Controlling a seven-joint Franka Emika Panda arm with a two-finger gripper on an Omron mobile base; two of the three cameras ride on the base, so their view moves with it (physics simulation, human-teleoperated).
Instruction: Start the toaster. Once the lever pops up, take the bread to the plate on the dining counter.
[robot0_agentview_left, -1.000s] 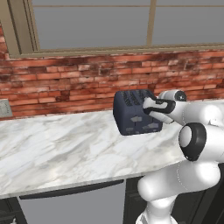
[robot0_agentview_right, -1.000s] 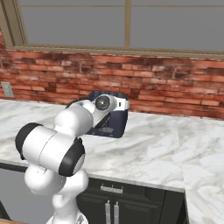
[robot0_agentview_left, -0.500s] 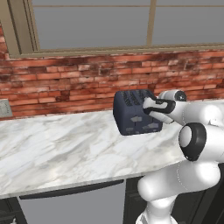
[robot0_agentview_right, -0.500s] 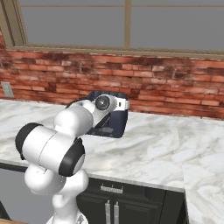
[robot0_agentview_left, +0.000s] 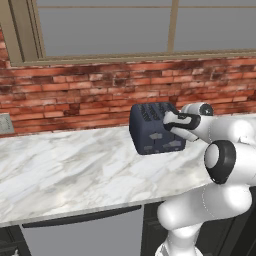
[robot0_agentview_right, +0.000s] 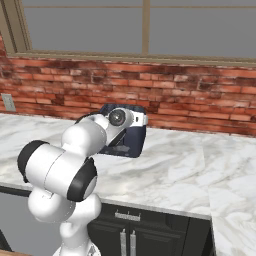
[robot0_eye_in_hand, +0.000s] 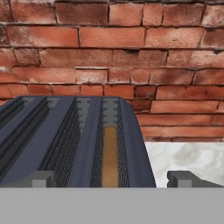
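Showing no readable writing, toaster (robot0_eye_in_hand: 65, 144) holds bread (robot0_eye_in_hand: 110, 155), seemingly, between open fingers (robot0_eye_in_hand: 41, 179).

Red brick wall (robot0_agentview_left: 75, 95), window (robot0_agentview_left: 105, 25) above, marbled counter (robot0_agentview_left: 65, 175), dark cabinets (robot0_agentview_right: 150, 240)

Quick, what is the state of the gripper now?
Gripper: open, holding nothing, above the toaster, whose slot holds the bread.

The toaster (robot0_agentview_left: 152, 131) is dark navy-grey. The bread (robot0_eye_in_hand: 110, 157) in its slot is golden-brown. The counter (robot0_agentview_left: 75, 170) is white-and-grey marbled, the wall (robot0_agentview_left: 75, 95) mottled red brick.
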